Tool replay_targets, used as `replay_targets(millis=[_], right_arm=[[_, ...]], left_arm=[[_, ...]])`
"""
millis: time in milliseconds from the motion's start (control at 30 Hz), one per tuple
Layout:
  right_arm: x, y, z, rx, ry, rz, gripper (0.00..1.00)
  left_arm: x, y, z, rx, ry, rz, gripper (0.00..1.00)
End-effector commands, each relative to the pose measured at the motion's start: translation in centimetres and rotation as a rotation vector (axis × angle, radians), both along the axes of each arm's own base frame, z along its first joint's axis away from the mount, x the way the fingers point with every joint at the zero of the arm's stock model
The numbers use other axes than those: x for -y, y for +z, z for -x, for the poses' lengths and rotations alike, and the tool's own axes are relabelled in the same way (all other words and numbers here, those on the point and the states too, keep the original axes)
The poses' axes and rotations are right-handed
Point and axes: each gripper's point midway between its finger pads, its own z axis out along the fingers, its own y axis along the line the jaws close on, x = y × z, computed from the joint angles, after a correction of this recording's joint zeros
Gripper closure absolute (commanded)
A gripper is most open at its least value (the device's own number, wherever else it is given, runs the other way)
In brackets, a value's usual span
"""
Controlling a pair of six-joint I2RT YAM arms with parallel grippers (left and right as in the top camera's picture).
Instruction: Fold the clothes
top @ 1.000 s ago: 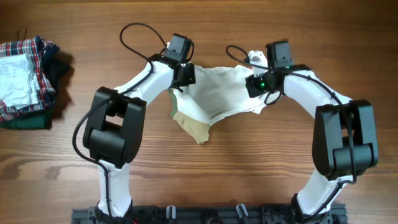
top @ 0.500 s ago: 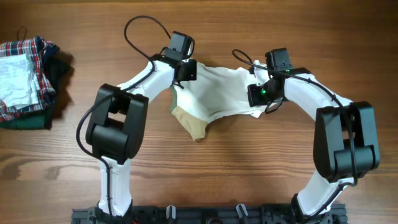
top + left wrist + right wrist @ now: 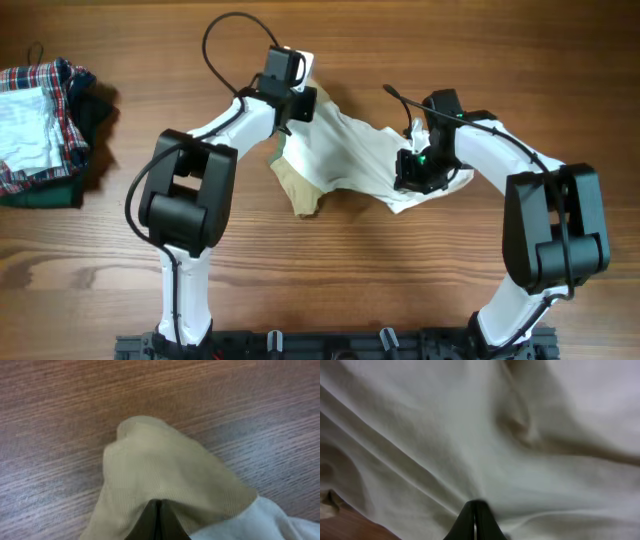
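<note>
The clothes [image 3: 350, 150] are one small cream garment with a tan part [image 3: 303, 190] at the lower left and an olive edge, stretched between my two arms at the table's middle. My left gripper [image 3: 297, 100] is shut on its upper left end; the left wrist view shows the closed jaws [image 3: 157, 507] pinching tan fabric [image 3: 165, 470] above the wood. My right gripper [image 3: 418, 172] is shut on the right end; the right wrist view shows the closed jaws [image 3: 475, 510] biting creased white fabric [image 3: 470, 435].
A stack of clothes [image 3: 45, 130] with a red-and-blue plaid garment, white cloth and dark green folded cloth lies at the left edge. The arms' bases [image 3: 330, 345] stand along the front edge.
My left gripper has moved away toward the far edge with its end of the garment. My right gripper has moved nearer, so the garment now hangs slanted and more bunched.
</note>
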Motion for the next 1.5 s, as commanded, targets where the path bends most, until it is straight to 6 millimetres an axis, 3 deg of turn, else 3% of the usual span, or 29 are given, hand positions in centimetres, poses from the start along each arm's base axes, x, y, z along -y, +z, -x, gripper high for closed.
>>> replay_targets(millis=[0,100,133,167,233,300,400,500,633,700,800,1000,1267,1367,1467], right_arm=[[-0.4,-0.7,0.5,-0.030,-0.020,-0.012,0.96],[-0.5,-0.7,0.1,-0.012,-0.022,-0.016,0.96],[-0.5,-0.7,-0.1,-0.004,-0.022,-0.018,0.96],[-0.6,-0.7,-0.3,0.003,-0.021,-0.019,0.95],[-0.6,-0.7,-0.6,0.015,-0.022,-0.021,0.89],[-0.8,-0.6,-1.3,0.049,-0.019,-0.027,0.81],[-1.1,0.2,-3.4,0.125,0.000,-0.040,0.74],[-1.5,2.0,-5.5,0.197,0.044,-0.050,0.70],[-1.5,2.8,-7.3,0.302,0.131,-0.037,0.66],[-0.8,2.7,-8.1,0.344,0.150,0.014,0.71],[-0.7,2.8,-8.9,0.393,0.196,0.031,0.95],[-0.9,2.7,-9.8,0.447,0.246,0.038,0.96],[-0.9,-1.3,-9.4,0.387,0.271,0.048,0.96],[0.2,-2.3,-10.5,0.412,0.261,0.129,0.96],[0.8,-2.0,-11.9,0.471,0.258,0.173,0.96]], left_arm=[[0.2,0.1,-0.4,-0.011,-0.026,0.014,0.93],[0.6,4.8,-1.4,0.000,-0.028,0.017,0.91],[0.7,6.8,-1.7,0.013,-0.027,0.022,0.85],[0.7,9.0,-1.7,0.016,-0.020,0.029,0.73],[0.2,12.5,-0.2,-0.043,0.049,0.065,0.67],[-0.5,13.2,2.3,-0.150,0.143,0.094,0.66],[-1.5,11.2,7.0,-0.378,0.243,0.065,0.67],[-1.3,8.6,11.7,-0.568,0.224,0.000,0.67],[-1.1,5.6,14.7,-0.659,0.228,-0.048,0.68],[-1.1,4.3,15.3,-0.669,0.226,-0.049,0.69],[-1.1,2.2,15.7,-0.679,0.269,-0.028,0.71],[-0.9,-0.1,16.6,-0.692,0.260,-0.001,0.72],[-1.8,-1.6,18.4,-0.743,0.270,-0.032,0.71],[-2.6,-1.8,19.3,-0.771,0.283,-0.064,0.71],[-3.8,-1.9,19.7,-0.770,0.303,-0.131,0.71]])
